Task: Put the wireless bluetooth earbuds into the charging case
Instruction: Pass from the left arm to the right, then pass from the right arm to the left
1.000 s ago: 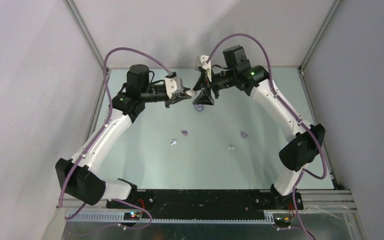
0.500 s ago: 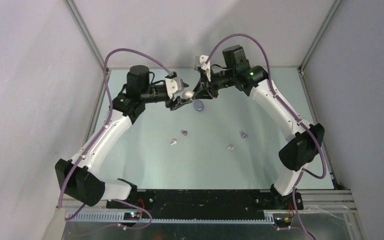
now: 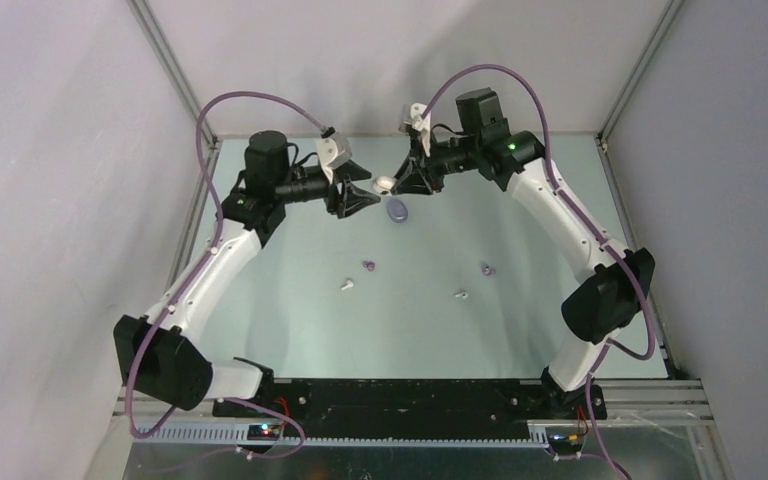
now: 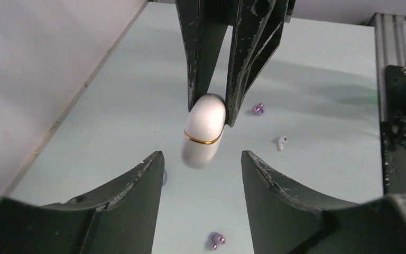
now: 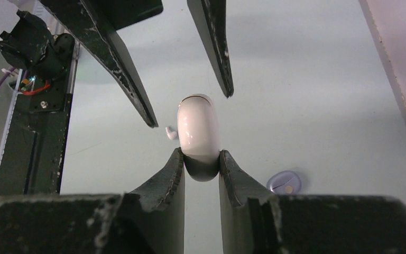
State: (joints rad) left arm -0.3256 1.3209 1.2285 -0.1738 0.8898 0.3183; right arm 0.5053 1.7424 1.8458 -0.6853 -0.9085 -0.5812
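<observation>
My right gripper (image 3: pixel 398 184) is shut on a closed white charging case (image 3: pixel 384 185) with a gold seam and holds it above the table at the back. It grips one end of the case (image 5: pixel 198 127) between its fingers (image 5: pixel 175 169). My left gripper (image 3: pixel 362 196) is open and empty, its jaws spread just off the case's free end (image 4: pixel 204 132). Two purple earbuds (image 3: pixel 368 266) (image 3: pixel 486 269) and two white earbuds (image 3: pixel 347 284) (image 3: pixel 461 295) lie loose mid-table. A closed purple case (image 3: pixel 396 211) lies flat under the grippers.
The purple case also shows in the right wrist view (image 5: pixel 284 182), and a white earbud (image 5: pixel 170 132) beside the held case. The left wall rail (image 3: pixel 200 200) is close to the left arm, and the back wall is close to both arms. The black base bar (image 3: pixel 410 395) runs along the near edge.
My left gripper has opened off the white case. My right gripper has closed on the case and now holds it alone.
</observation>
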